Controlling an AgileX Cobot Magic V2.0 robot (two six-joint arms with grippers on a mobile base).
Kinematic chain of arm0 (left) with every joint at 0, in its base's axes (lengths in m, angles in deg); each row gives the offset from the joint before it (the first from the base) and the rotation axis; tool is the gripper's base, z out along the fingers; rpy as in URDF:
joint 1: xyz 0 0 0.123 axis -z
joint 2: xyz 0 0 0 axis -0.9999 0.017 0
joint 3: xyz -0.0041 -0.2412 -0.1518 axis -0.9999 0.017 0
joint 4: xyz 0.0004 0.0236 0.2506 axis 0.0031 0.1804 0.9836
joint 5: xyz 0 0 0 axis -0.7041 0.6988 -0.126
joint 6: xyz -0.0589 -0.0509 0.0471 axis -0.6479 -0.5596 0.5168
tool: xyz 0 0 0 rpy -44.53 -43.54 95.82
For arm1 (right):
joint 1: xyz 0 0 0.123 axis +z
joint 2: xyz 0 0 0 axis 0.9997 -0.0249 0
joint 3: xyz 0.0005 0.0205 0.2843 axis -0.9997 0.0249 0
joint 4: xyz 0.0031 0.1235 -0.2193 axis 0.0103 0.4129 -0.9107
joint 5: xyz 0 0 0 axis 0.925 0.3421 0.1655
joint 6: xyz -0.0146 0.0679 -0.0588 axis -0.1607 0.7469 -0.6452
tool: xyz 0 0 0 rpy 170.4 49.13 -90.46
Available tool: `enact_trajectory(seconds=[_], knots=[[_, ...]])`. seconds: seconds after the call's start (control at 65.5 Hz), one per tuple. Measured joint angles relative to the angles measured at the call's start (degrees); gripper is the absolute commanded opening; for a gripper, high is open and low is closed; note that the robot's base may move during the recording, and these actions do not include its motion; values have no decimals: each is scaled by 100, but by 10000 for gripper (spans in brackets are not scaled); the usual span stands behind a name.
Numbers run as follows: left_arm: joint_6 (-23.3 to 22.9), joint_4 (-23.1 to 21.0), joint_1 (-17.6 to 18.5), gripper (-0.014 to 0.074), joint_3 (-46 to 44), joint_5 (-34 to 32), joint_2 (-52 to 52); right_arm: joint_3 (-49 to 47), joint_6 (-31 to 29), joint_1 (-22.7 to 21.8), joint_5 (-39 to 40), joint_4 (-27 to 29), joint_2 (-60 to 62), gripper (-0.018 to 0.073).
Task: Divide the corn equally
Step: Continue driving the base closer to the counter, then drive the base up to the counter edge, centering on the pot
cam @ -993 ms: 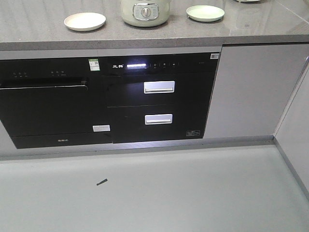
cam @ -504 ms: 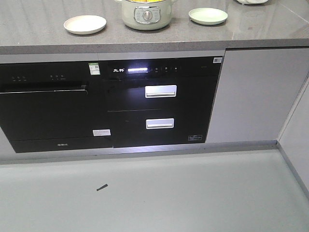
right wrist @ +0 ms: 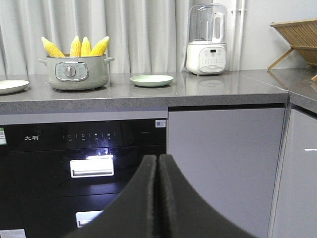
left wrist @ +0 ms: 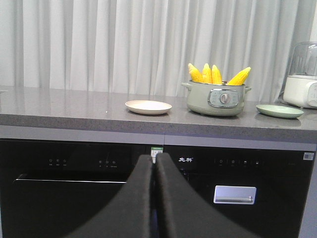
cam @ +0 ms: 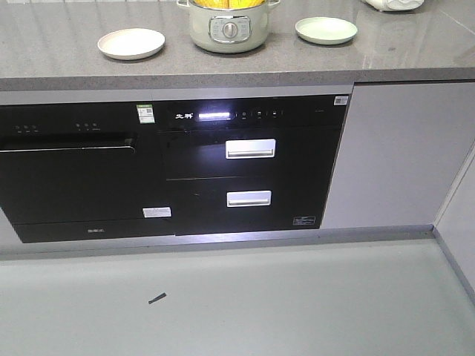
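Several yellow corn cobs (left wrist: 212, 74) stand upright, tips up, in a pale green electric pot (left wrist: 216, 98) on the grey countertop (left wrist: 74, 106). The right wrist view shows the same corn (right wrist: 79, 46) in the pot (right wrist: 75, 73), and the front view catches only its yellow tops (cam: 226, 3) at the upper edge. A cream plate (left wrist: 148, 106) lies left of the pot and a green plate (left wrist: 280, 110) right of it. My left gripper (left wrist: 154, 159) and right gripper (right wrist: 158, 159) are both shut, holding nothing, down in front of the cabinets well short of the counter.
Below the counter sit black built-in appliances with two silver drawer handles (cam: 250, 149). A white blender (right wrist: 206, 42) stands at the counter's right and a wooden rack (right wrist: 297, 42) on the side counter. A small dark scrap (cam: 156, 298) lies on the grey floor.
The front view has shifted: the counter, pot and plates sit lower in the frame now, and the yellow corn tops have come into sight.
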Motion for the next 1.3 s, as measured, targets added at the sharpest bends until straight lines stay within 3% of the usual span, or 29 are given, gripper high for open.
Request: enact_trajectory(seconds=[1.298], knots=[[0, 0, 0, -6, 0, 0, 0, 0, 0, 0, 0, 0, 0, -3]])
